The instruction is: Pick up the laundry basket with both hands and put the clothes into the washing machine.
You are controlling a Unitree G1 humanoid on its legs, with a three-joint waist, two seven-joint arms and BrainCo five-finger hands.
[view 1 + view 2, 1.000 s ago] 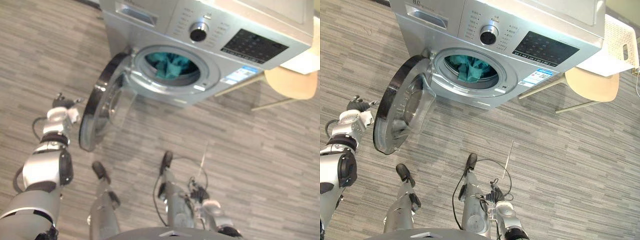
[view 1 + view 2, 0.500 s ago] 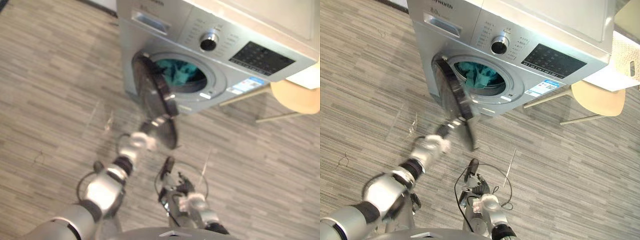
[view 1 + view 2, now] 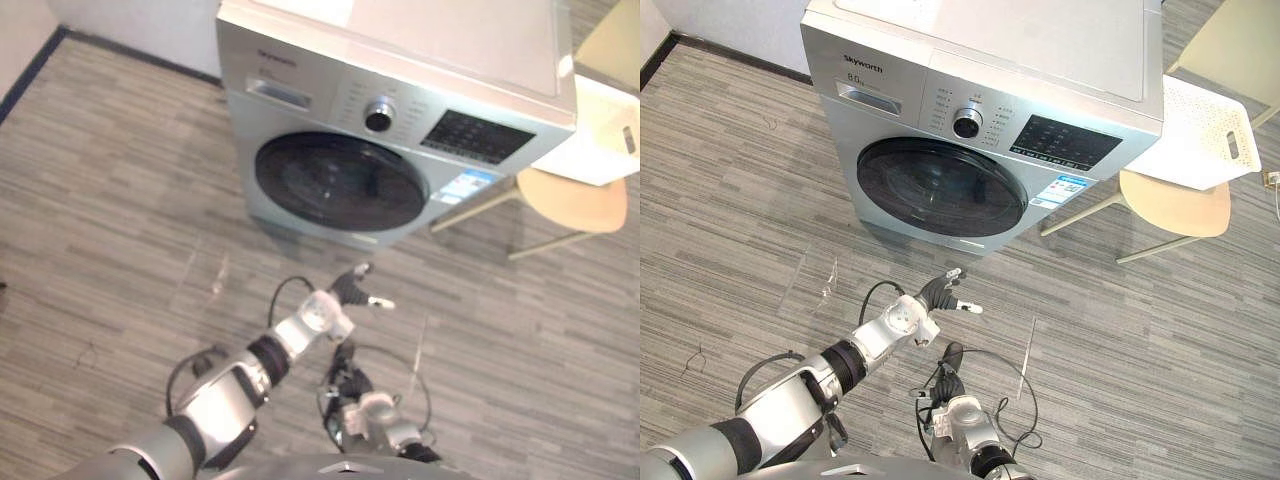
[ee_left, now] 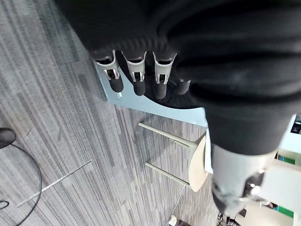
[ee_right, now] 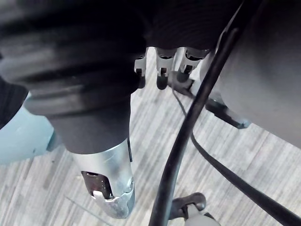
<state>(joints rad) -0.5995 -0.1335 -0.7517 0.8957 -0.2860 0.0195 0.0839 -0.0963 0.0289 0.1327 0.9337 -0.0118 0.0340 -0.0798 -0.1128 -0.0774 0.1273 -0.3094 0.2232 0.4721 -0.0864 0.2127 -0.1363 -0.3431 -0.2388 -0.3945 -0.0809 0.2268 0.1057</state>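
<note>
Two hands are mine, and both hold nothing. My left hand (image 3: 938, 293) is stretched out low in front of the washing machine (image 3: 980, 100), near it but not touching it. Its fingers are loose and spread apart, and the thumb sticks out to the side. My right hand (image 5: 162, 63) hangs down close to me, and its fingers are loose too. The round door (image 3: 940, 187) on the machine is shut. Its glass is dark, so I cannot tell if the clothes are inside. A white basket (image 3: 1200, 130) with lots of little holes sits just beside the machine, on its right side. A chair (image 3: 1175, 203) with a tan seat is right by it on the grey wood floor (image 3: 730, 200).
</note>
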